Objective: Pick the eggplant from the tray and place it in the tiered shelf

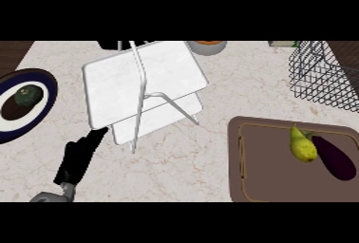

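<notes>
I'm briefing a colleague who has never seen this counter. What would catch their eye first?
The white tiered shelf stands out at the centre back of the counter. At the right front, a brown tray holds a dark purple eggplant with a yellow pear beside it. A dark blue plate sits at the left edge, and the left hand shows low on the left, fingers straight.
</notes>
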You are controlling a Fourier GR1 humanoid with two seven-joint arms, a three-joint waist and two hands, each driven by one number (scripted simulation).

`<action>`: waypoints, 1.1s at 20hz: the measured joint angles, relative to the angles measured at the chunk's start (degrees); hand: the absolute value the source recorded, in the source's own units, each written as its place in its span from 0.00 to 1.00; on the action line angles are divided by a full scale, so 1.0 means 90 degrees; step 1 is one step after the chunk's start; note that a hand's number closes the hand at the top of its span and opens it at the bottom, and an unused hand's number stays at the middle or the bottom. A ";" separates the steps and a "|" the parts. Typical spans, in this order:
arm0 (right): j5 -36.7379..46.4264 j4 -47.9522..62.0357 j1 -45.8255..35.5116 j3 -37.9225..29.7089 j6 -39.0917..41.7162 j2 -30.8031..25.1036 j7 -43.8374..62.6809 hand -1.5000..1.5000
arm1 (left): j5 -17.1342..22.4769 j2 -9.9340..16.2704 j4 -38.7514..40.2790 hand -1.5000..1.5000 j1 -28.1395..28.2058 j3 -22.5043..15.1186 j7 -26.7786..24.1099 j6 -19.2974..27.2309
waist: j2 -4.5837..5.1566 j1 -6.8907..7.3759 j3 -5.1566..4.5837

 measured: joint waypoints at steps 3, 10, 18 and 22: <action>0.0805 -0.0572 -0.0151 0.0541 -0.0290 -0.0167 0.0428 0.00 | -0.0011 -0.0003 0.0104 0.50 -0.0030 0.0020 -0.0040 -0.0037 | 0.0000 0.0003 -0.0006; 0.1881 -0.1399 -0.0605 0.1310 -0.0699 0.0560 0.1963 0.00 | -0.0066 -0.0057 0.0011 0.50 0.0073 0.0092 -0.0053 -0.0072 | -0.0006 -0.0032 0.0007; 0.2128 -0.2029 -0.0502 0.1471 -0.0291 0.1511 0.3494 0.00 | -0.0215 -0.0212 -0.0008 0.50 0.0057 0.0236 0.0047 -0.0127 | -0.0014 -0.0116 0.0012; 0.2366 -0.2137 -0.0393 0.1376 -0.0098 0.1789 0.3943 0.00 | -0.0249 -0.0244 -0.0060 0.50 -0.0003 0.0398 0.0154 -0.0225 | -0.0011 -0.0120 0.0015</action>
